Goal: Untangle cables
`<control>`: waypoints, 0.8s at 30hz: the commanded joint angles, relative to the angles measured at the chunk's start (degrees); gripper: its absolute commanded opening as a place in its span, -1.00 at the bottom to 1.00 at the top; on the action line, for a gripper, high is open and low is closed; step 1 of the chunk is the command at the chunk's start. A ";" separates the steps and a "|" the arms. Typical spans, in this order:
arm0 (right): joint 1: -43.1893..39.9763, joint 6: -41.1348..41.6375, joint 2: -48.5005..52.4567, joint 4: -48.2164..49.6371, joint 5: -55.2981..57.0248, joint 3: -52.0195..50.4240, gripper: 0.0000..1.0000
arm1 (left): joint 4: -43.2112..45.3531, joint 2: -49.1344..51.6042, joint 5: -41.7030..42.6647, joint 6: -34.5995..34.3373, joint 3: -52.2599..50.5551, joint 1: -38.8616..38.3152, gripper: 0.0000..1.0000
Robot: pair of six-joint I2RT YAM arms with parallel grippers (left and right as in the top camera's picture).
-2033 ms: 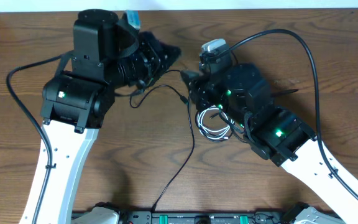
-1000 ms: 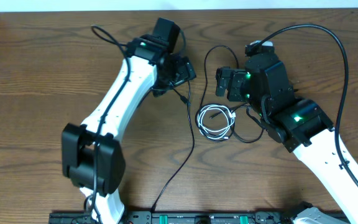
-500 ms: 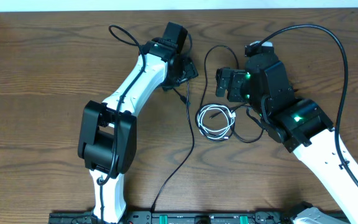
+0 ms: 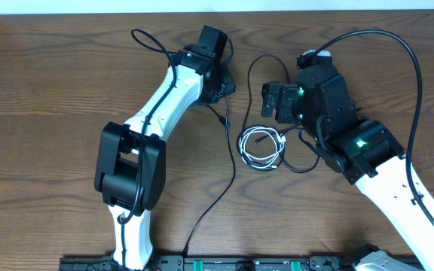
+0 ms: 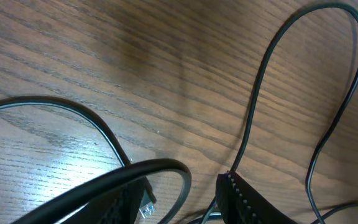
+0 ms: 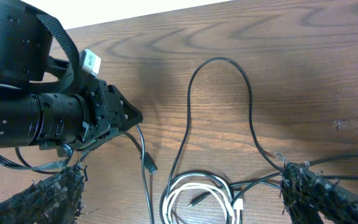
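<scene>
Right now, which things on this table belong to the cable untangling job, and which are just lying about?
Part of the job:
- coiled white cable
- long black cable running toward the near table edge
- looped black cable

Just there:
- thick arm cables, attached to the robot
- wooden table

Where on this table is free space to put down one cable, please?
Bare wood left of the left arm, and toward the near edge between the long black cable and the right arm. Crowded around the white cable in the centre.
</scene>
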 commanded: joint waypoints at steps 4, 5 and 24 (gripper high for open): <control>-0.13 0.61 -0.26 0.39 0.24 0.98 0.99 | 0.96 0.35 -0.94 0.44 -0.35 0.13 -0.12; -0.13 0.61 -0.26 0.55 0.22 0.98 0.98 | 1.11 0.35 -0.96 -0.22 -0.61 0.13 -0.12; -0.13 0.59 -0.26 1.42 0.20 0.98 0.99 | 3.41 0.61 -7.48 -6.86 -2.64 -1.57 -0.13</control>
